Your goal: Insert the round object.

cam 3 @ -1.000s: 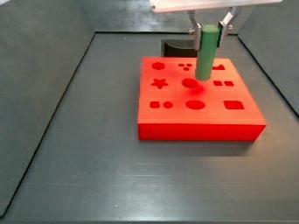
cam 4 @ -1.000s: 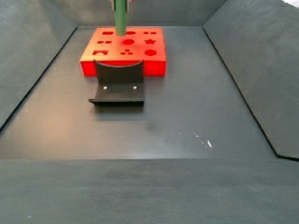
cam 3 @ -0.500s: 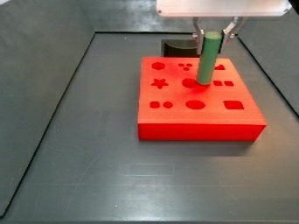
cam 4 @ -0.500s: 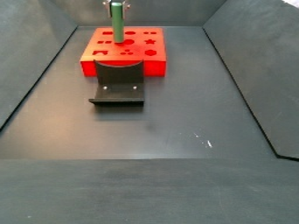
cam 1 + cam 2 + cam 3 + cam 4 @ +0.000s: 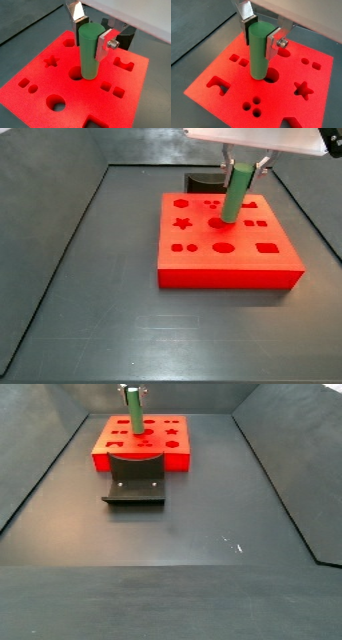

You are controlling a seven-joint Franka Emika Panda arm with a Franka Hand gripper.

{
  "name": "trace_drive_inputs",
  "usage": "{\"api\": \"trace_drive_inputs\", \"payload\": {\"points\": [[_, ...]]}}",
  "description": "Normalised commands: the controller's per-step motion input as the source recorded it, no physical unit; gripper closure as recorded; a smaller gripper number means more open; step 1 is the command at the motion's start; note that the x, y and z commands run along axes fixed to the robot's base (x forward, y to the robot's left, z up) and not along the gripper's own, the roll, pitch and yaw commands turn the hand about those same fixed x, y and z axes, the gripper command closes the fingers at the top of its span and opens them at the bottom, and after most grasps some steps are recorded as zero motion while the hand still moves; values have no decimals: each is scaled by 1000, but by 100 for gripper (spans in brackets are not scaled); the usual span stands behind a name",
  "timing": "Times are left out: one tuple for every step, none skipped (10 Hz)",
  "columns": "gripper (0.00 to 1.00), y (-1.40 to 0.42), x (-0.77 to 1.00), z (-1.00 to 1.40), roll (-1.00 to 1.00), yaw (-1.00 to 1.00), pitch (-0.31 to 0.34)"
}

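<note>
in a wrist view the round object [image 5: 89, 52] is gripped by the closed end effector [image 5: 90, 31] – its tip sits at the round hole [image 5: 77, 74] in the red block [image 5: 60, 87] – a slight tilt could jam it.

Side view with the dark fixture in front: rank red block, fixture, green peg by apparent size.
1. Red foam block.
2. Dark L-shaped fixture: looks nearly as large, but sits nearer the camera, so unsure.
3. Slim green cylinder peg, held upright over the block by the gripper.

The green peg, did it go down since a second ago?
Yes. The green peg, held in the gripper, has sunk lower, its tip now just beside the red block's round hole.
</note>
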Motion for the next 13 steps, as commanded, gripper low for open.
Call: {"api": "trace_drive_inputs", "payload": {"points": [[100,-86,14,-151,-9,0,-36],[100,-197,0,0,50,77,0],[100,-166,-94,69,-4,9,0],[100,-151,-260,180,-121,0,-19],[100,-109,-303,183,-91,0,-34],[100,0,-477,117,-61,0,-17],[100,0,-569,131,-17,0,-37],[100,14,-340,40,-11,0,-60],[100,0,-69,0,0,0,-63],[100,0,377,-126,0,0,-46],[100,0,386,-77,-49,0,-50],[100,17,400,-120,-123,0,-74],[100,91,77,-80,-91,0,-26]]}}
